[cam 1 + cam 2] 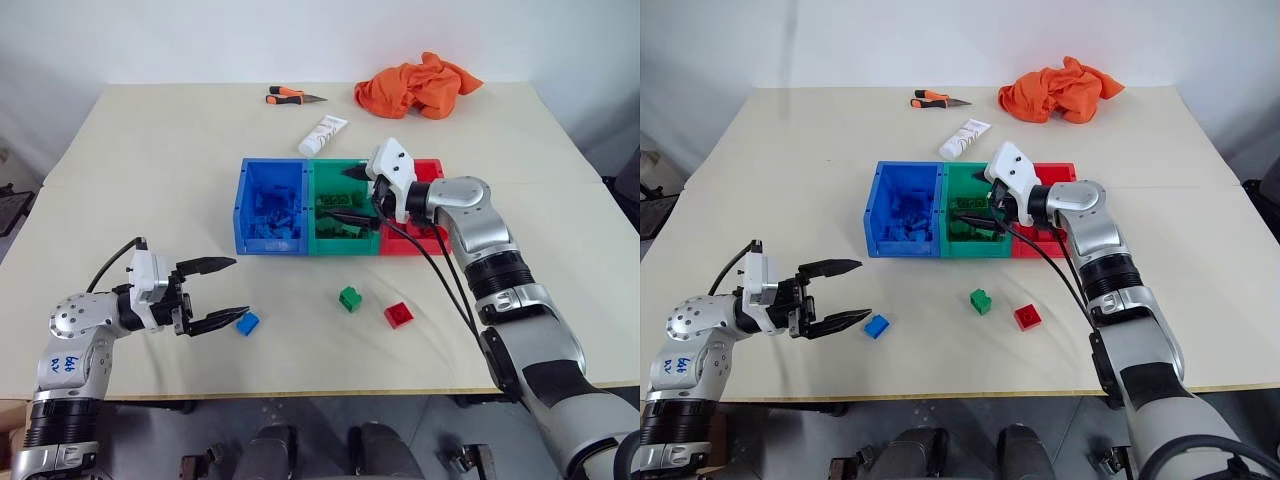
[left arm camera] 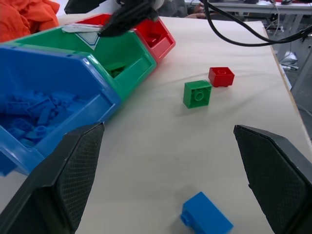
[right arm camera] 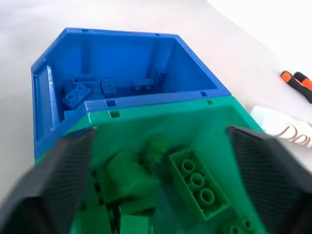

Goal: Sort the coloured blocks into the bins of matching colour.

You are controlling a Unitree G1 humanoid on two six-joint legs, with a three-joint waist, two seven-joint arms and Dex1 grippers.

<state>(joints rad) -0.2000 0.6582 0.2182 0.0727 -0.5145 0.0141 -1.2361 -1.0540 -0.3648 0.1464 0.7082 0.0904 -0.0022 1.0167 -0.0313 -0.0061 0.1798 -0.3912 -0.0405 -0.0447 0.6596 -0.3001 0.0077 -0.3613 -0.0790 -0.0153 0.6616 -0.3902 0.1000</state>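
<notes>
Three joined bins stand mid-table: blue, green and red. The blue and green ones hold piles of bricks in their own colour. My right gripper hovers open over the green bin; green bricks lie below it, with nothing held between its fingers. Three loose blocks lie in front of the bins: a blue block, a green block and a red block. My left gripper is open and level just left of the blue block, not touching it.
At the table's far side lie an orange cloth, orange-handled pliers and a white tube just behind the bins. The table's front edge runs close below the loose blocks.
</notes>
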